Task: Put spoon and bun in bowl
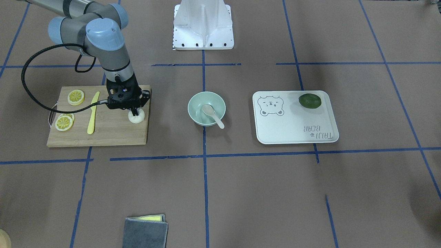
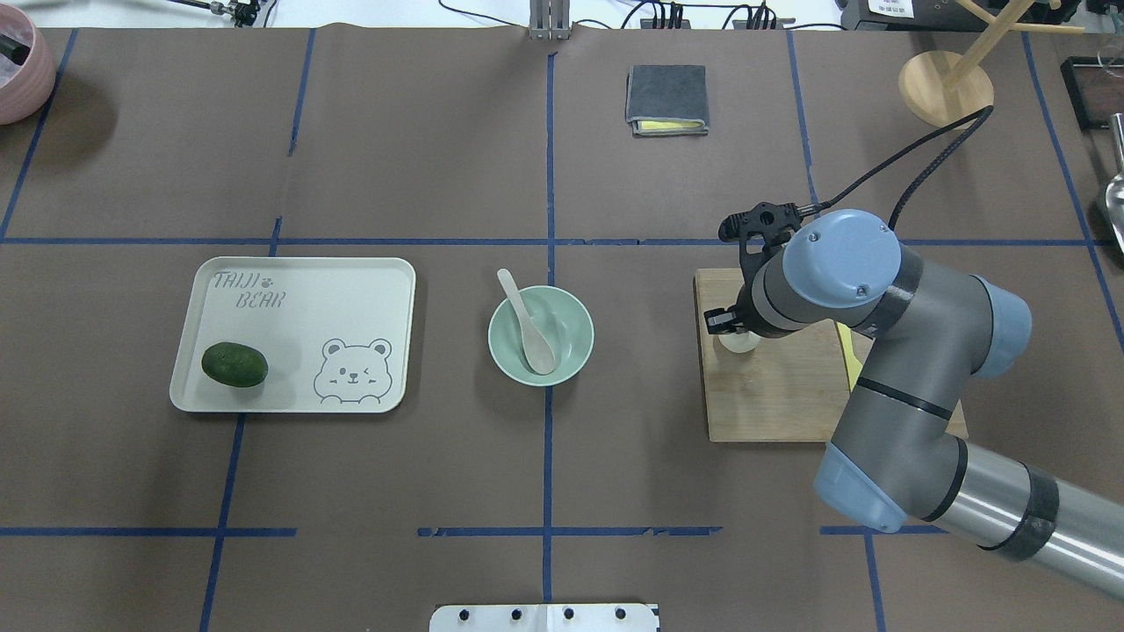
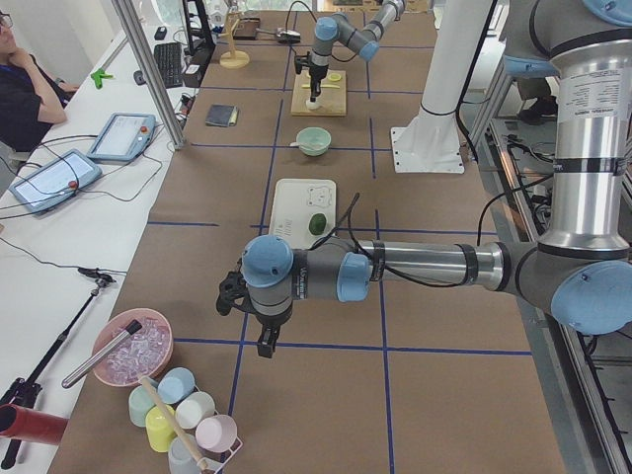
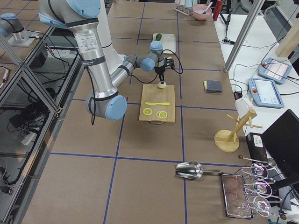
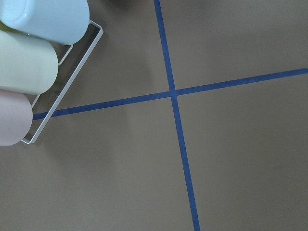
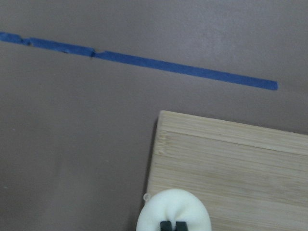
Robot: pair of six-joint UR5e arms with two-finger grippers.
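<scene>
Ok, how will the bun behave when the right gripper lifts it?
The bun looks soft: it seems dimpled where the right gripper pinches its top, so it may deform. Small, so probably light. Round-bodied, it might roll if dropped on the cutting board.

Bare tabletop (image 1: 168, 115) between cutting board (image 1: 113, 134) and bowl (image 1: 190, 107)

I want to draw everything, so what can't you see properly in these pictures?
Bun: overhead view, the right arm covers most of it.
Knife: overhead view, mostly under that arm.
Left pincer: shown only in the left side view, too small to tell open or shut.
</scene>
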